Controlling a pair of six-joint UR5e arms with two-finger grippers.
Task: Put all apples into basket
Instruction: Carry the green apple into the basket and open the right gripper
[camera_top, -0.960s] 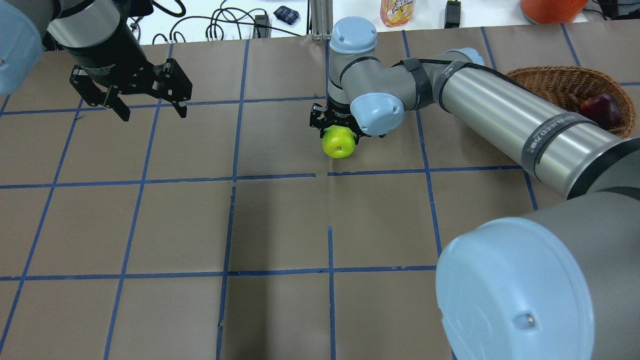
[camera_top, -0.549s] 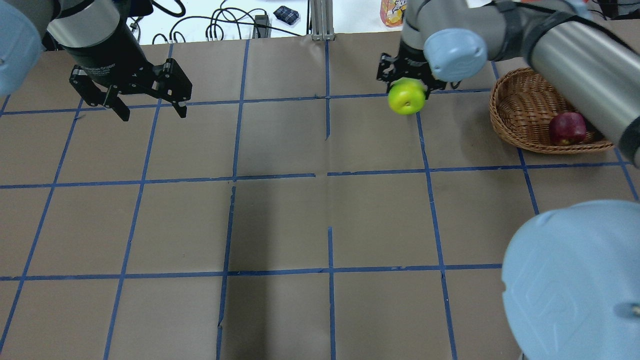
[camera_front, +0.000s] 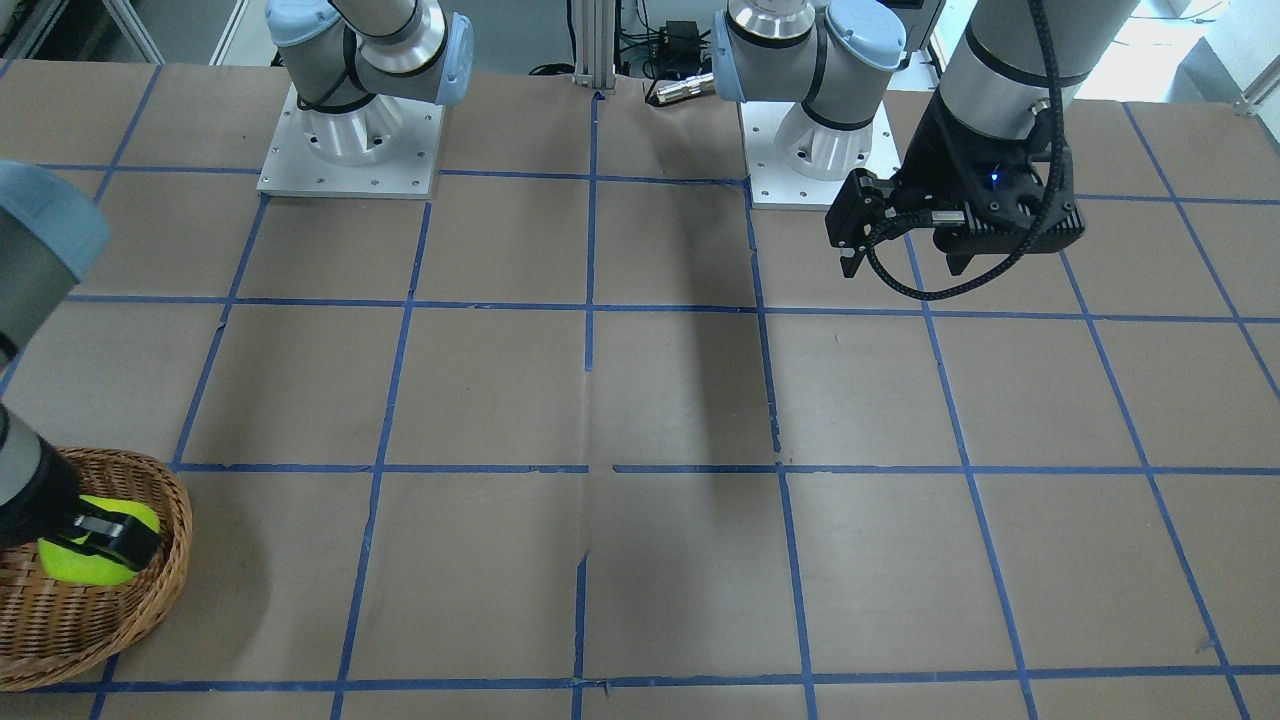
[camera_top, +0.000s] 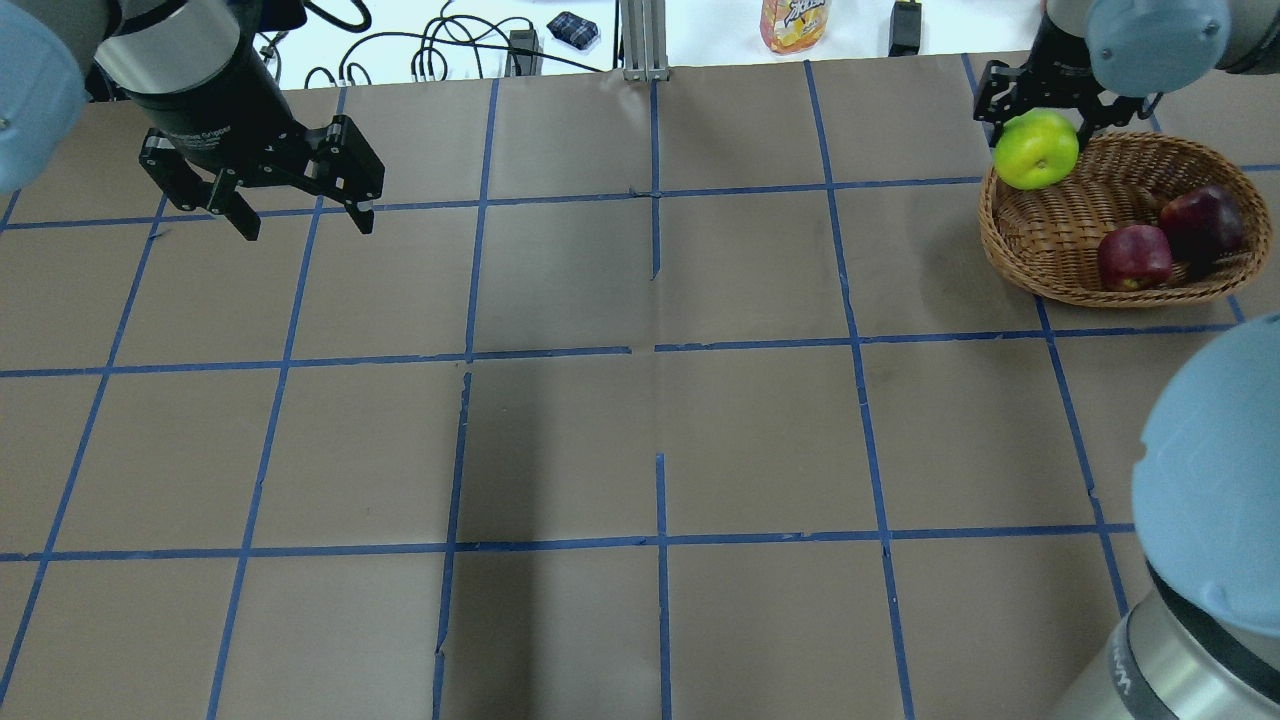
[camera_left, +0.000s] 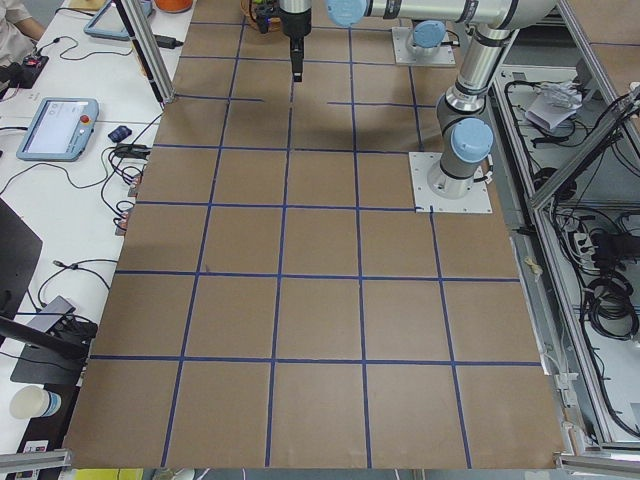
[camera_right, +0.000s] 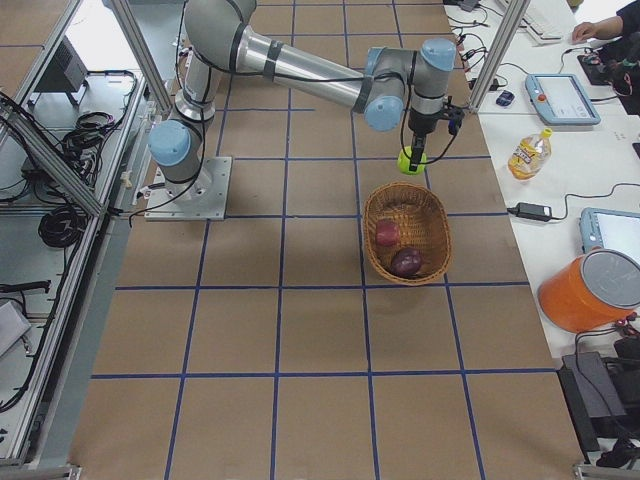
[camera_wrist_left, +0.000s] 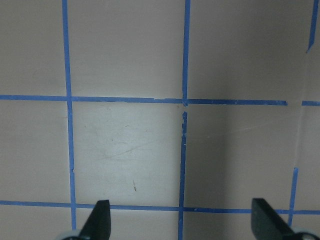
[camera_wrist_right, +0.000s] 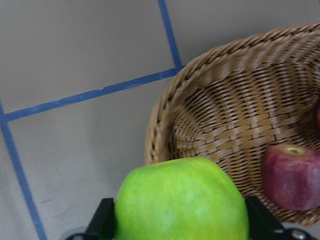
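My right gripper (camera_top: 1040, 125) is shut on the bright green apple (camera_top: 1037, 150) and holds it in the air over the far left rim of the wicker basket (camera_top: 1040, 225). The right wrist view shows the green apple (camera_wrist_right: 180, 200) between the fingers, above the basket's rim (camera_wrist_right: 160, 135). A red apple (camera_top: 1134, 257) and a dark maroon apple (camera_top: 1202, 222) lie inside the basket. My left gripper (camera_top: 307, 225) is open and empty above the table in front of its own base, and the left wrist view (camera_wrist_left: 182, 225) shows only bare paper under it.
The table is brown paper with a blue tape grid. Beyond its far edge are a juice bottle (camera_top: 795, 22), cables and an orange bucket (camera_right: 590, 290). The two arm bases (camera_front: 350, 140) (camera_front: 815, 150) stand at the robot's side of the table.
My right gripper has carried the green apple from the table's middle up and to the right, to above the basket's rim. The left arm has not moved.
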